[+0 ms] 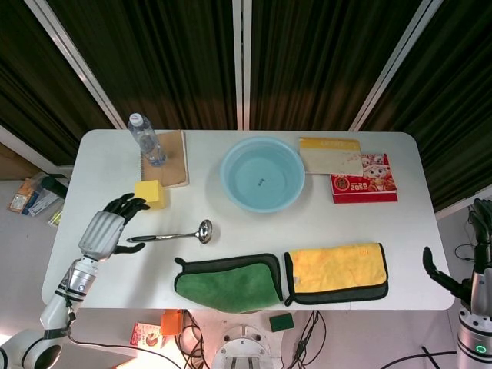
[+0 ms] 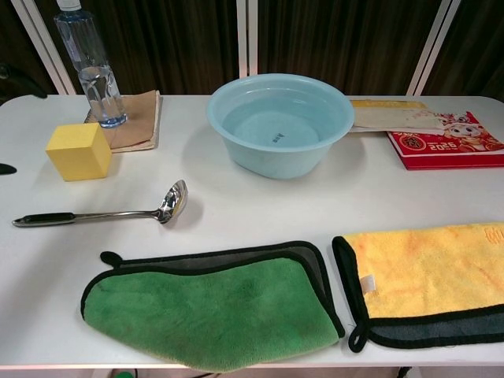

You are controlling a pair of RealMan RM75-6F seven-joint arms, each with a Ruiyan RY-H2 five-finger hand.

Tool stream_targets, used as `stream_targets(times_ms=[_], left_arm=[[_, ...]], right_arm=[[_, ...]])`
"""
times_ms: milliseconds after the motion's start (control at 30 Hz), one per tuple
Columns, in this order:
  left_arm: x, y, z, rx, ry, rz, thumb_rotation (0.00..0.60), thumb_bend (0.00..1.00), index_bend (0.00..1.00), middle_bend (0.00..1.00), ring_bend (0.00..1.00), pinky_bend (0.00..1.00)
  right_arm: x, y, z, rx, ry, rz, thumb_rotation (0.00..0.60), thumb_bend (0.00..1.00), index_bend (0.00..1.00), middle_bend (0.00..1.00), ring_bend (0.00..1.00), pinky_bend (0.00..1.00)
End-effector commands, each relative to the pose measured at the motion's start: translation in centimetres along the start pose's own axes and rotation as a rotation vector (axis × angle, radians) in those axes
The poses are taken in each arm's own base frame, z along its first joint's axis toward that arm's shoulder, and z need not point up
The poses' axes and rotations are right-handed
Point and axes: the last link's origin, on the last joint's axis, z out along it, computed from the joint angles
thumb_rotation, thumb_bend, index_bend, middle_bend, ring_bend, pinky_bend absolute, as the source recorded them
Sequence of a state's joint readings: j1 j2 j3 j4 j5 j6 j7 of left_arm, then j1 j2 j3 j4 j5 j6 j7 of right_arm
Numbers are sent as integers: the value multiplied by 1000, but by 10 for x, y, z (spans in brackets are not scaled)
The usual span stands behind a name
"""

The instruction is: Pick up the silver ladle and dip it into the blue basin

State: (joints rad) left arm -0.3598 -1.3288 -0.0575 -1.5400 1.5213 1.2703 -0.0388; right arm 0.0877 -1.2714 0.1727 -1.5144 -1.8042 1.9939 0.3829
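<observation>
Red booklet (image 2: 449,142), lying on the tabletop (image 2: 236,213) to the right of the blue basin (image 2: 279,122): the cover carries the figures "2025" in light lettering on a darker red band near its lower left part, readable in the chest view and again, smaller, in the head view; other print around the cartoon figure on the same cover is too small to make out. Blue basin: a small dark mark sits on the inside bottom, but it cannot be read in either view.
</observation>
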Motion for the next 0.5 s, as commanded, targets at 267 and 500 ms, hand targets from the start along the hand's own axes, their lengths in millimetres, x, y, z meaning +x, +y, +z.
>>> stream_targets(times_ms=[267,500], left_arm=[[-52,-15,7,71,-134,20,600,124,315,241,122,210],[-79,-18,24,94,-198,29,600,154,318,248,122,211]], right_arm=[[2,9,-7,-36,-27,-34,600,379,0,0,0,0],[1,14,-11,-56,-34,-37,600,378,0,0,0,0]])
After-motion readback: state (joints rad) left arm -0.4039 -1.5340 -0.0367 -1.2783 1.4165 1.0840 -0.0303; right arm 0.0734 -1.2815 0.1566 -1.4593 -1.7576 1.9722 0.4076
